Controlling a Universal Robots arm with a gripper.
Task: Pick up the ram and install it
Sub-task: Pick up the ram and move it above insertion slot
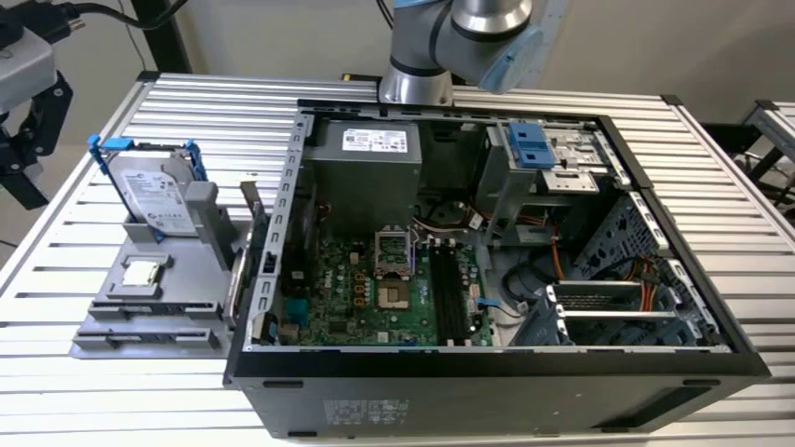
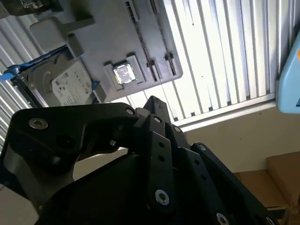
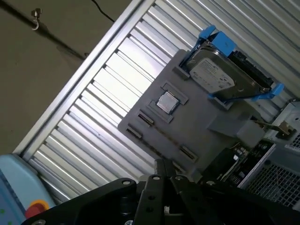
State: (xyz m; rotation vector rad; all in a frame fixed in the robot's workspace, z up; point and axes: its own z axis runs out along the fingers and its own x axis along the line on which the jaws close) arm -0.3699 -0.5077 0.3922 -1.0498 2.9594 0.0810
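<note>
Beyond the claw [image 3: 165,165] [image 2: 151,102], drawn shut on nothing in both wrist views, I saw the slatted table [image 1: 186,102] and, off to one side, the open computer case [image 1: 497,391]. The arm [image 1: 448,37] was cut off at the exterior view's top. Past the claw's tips sat the grey holder [image 3: 197,117], with the hard drive [image 3: 220,77] at its far end. The ram [image 1: 234,291] seemed to stand on edge in the two long slots at the holder's end away from the drive, its chips hidden from me. The processor [image 3: 167,101] lay nearer the claw than the drive did.

Computer case [image 1: 497,361] open — hard drive [image 1: 155,191], processor [image 1: 141,272] on holder [image 1: 130,331].
</note>
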